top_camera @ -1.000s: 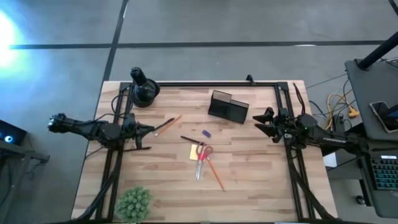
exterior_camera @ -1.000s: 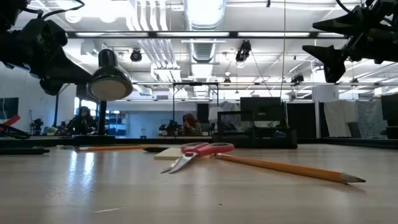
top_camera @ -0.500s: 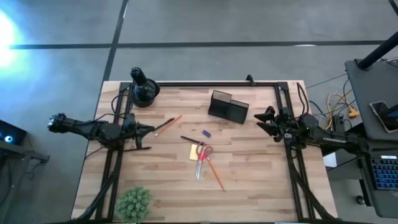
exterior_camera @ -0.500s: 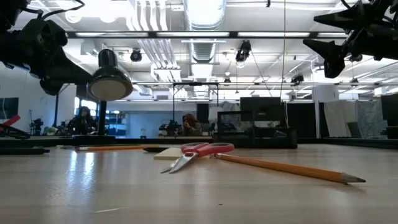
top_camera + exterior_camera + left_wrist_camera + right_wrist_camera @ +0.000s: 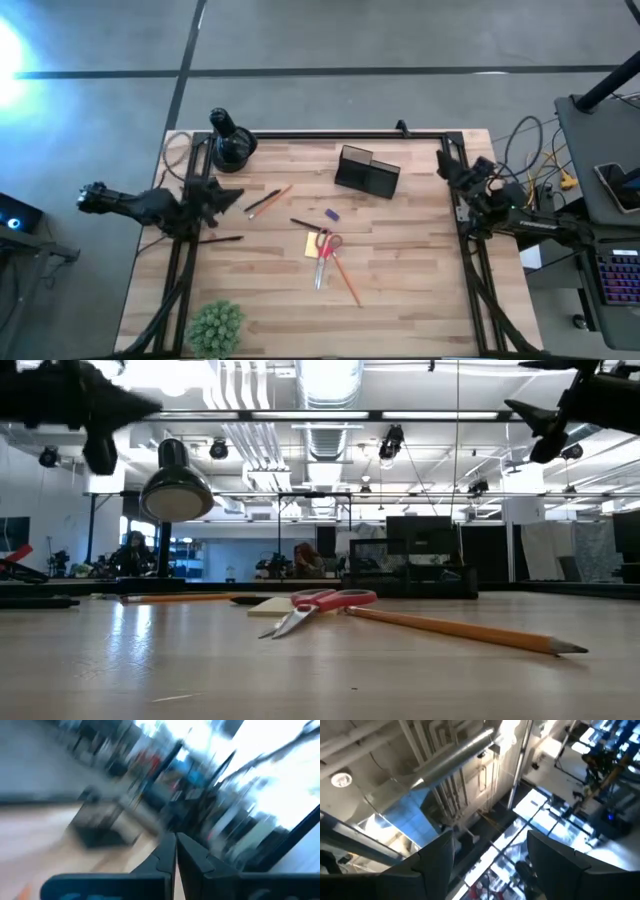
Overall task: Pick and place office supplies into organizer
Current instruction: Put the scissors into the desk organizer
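The black organizer (image 5: 367, 171) stands on the wooden table toward its far side. Nearer the middle lie red-handled scissors (image 5: 323, 255) partly on a yellow sticky-note pad (image 5: 311, 245), an orange pencil (image 5: 346, 279), a second pencil (image 5: 272, 198), a black pen (image 5: 304, 225) and a tiny purple piece (image 5: 332, 214). My left gripper (image 5: 232, 196) is shut and empty above the table's left side, pointing toward the organizer (image 5: 100, 827). My right gripper (image 5: 447, 163) is open and empty above the right side, tipped upward; its wrist view shows only the ceiling.
A round black lamp (image 5: 231, 145) stands at the far left corner, and a small green plant (image 5: 215, 326) at the near left. Black frame rails (image 5: 330, 135) run along the table's far, left and right sides.
Both grippers have risen and tipped upward. My left gripper has also rolled about its own axis, staying shut. My right gripper has swung toward the table's far right and now points up at the ceiling, staying open. Nothing on the table has moved.
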Controlling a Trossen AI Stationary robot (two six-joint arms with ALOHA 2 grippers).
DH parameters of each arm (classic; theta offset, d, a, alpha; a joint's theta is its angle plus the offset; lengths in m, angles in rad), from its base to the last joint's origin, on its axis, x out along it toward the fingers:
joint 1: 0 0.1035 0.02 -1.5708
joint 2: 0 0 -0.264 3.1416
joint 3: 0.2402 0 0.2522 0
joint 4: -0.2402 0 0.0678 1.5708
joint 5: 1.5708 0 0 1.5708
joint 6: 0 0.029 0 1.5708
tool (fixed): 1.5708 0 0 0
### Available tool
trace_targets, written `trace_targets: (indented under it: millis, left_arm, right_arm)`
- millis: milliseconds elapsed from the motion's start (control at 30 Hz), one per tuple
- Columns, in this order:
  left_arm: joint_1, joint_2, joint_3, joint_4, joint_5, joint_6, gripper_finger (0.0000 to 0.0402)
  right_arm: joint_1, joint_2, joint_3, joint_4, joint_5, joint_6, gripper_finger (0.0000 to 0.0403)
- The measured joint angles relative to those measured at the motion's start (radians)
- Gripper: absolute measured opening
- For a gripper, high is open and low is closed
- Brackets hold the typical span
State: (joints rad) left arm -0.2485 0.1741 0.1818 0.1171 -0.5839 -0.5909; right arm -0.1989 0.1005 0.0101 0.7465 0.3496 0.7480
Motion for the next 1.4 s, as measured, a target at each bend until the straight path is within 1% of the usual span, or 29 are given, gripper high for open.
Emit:
trace_targets:
  millis: [200, 300, 433, 467, 533, 600, 667, 700, 767, 800, 833, 933, 967, 1000, 1033, 1100, 1200, 1233, 1267, 1333, 1400]
  left_arm:
    - [0.0, 0.0, 0.0, 0.361, 0.001, 0.192, 0.0]
    - [0.0, 0.0, 0.0, 0.481, 0.0, 0.24, 0.0]
    - [0.0, -0.001, 0.0, 0.567, -0.002, 0.285, 0.0]
    - [0.0, -0.001, 0.0, 0.576, -0.002, 0.291, 0.0]
    - [0.0, -0.001, 0.0, 0.611, -0.004, 0.284, 0.0]
    - [0.0, -0.002, 0.001, 0.65, -0.007, 0.284, 0.0]
    - [0.0, -0.004, 0.001, 0.663, -0.01, 0.287, 0.0]
    - [0.0, -0.004, 0.001, 0.669, -0.011, 0.29, 0.0]
    - [0.0, -0.005, 0.001, 0.677, -0.013, 0.293, 0.0]
    - [0.0, -0.005, 0.001, 0.676, -0.013, 0.292, 0.0]
    - [0.0, -0.004, 0.001, 0.676, -0.009, 0.289, 0.0]
    - [0.0, -0.004, 0.001, 0.693, 0.04, 0.285, 0.0]
    - [0.0, -0.004, 0.001, 0.694, 0.056, 0.285, 0.0]
    - [0.0, -0.004, 0.001, 0.691, 0.06, 0.284, 0.0]
    - [0.0, -0.004, 0.001, 0.689, 0.059, 0.283, 0.0]
    - [0.0, -0.004, 0.001, 0.687, 0.058, 0.285, 0.0]
    - [0.0, 0.0, 0.001, 0.661, 0.045, 0.308, 0.0]
    - [0.0, 0.0, 0.001, 0.642, 0.045, 0.311, 0.0]
    - [0.0, 0.0, 0.001, 0.618, 0.045, 0.309, 0.0]
    - [0.0, 0.0, 0.001, 0.56, 0.044, 0.309, 0.0]
    - [0.0, 0.0, 0.001, 0.494, 0.044, 0.293, 0.0]
  right_arm:
    - [0.0, 0.002, 0.0, 0.006, -0.009, 0.058, 0.0238]
    - [0.0, 0.008, 0.0, 0.008, -0.008, 0.062, 0.0238]
    - [0.0, 0.023, 0.0, 0.013, -0.01, 0.056, 0.0237]
    - [0.001, 0.035, 0.0, 0.011, 0.015, 0.056, 0.0237]
    - [0.0, 0.057, 0.0, 0.012, 0.107, 0.056, 0.0236]
    - [0.0, 0.089, 0.0, 0.016, 0.16, 0.056, 0.0235]
    - [0.0, 0.123, 0.0, 0.046, 0.17, 0.079, 0.0235]
    - [0.0, 0.146, 0.009, 0.067, 0.156, 0.105, 0.0235]
    - [0.0, 0.199, 0.072, 0.075, 0.058, 0.108, 0.0235]
    - [0.001, 0.226, 0.105, 0.065, 0.024, 0.082, 0.0235]
    - [0.001, 0.257, 0.143, 0.052, 0.009, 0.049, 0.0235]
    - [-0.001, 0.353, 0.277, -0.009, 0.021, -0.065, 0.0235]
    - [0.0, 0.392, 0.344, -0.042, -0.016, -0.083, 0.0235]
    - [0.0, 0.433, 0.413, -0.101, -0.079, -0.078, 0.0234]
    - [0.003, 0.477, 0.485, -0.2, -0.127, -0.048, 0.0232]
    - [0.016, 0.58, 0.638, -0.505, -0.191, 0.008, 0.0224]
    - [0.027, 0.745, 0.831, -1.057, -0.19, 0.098, 0.0207]
    - [0.03, 0.795, 0.879, -1.214, -0.188, 0.147, 0.0202]
    - [0.036, 0.842, 0.923, -1.329, -0.196, 0.19, 0.0199]
    - [0.069, 0.927, 0.994, -1.463, -0.219, 0.235, 0.0196]
    - [0.129, 1.006, 1.033, -1.518, -0.224, 0.258, 0.0197]
